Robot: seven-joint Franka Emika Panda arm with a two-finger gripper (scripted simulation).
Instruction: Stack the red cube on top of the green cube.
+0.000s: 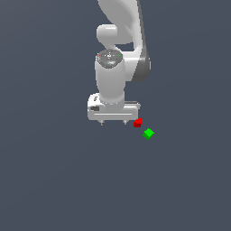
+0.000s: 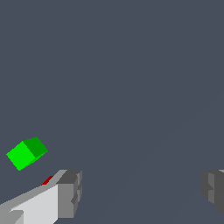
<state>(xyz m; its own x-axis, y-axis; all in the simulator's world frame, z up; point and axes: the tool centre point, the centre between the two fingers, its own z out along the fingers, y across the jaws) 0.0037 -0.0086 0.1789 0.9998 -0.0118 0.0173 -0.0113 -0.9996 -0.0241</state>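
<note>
Evidently the end effector stood wide open and held nothing, its two grey fingers set well apart in the wrist view with bare surface between them. The red cube lay just outside one finger, not between the pair; in the wrist view only a sliver of red showed behind that finger. The green cube sat a little farther out on the same side, near the red one but apart from it, turned at an angle to the fingers.

Both cubes were plain, flat-shaded solids with sharp edges and smooth, unmarked faces, far smaller than the end effector. Judging by that, the red cube would likely be light and rigid, and prone to being nudged by a finger that came down off-centre. The sensible hold would be across two opposite flat faces, fingers squared to them, after the end effector shifted sideways to straddle the cube. Whether the fingertips touched the surface could not be told.
</note>
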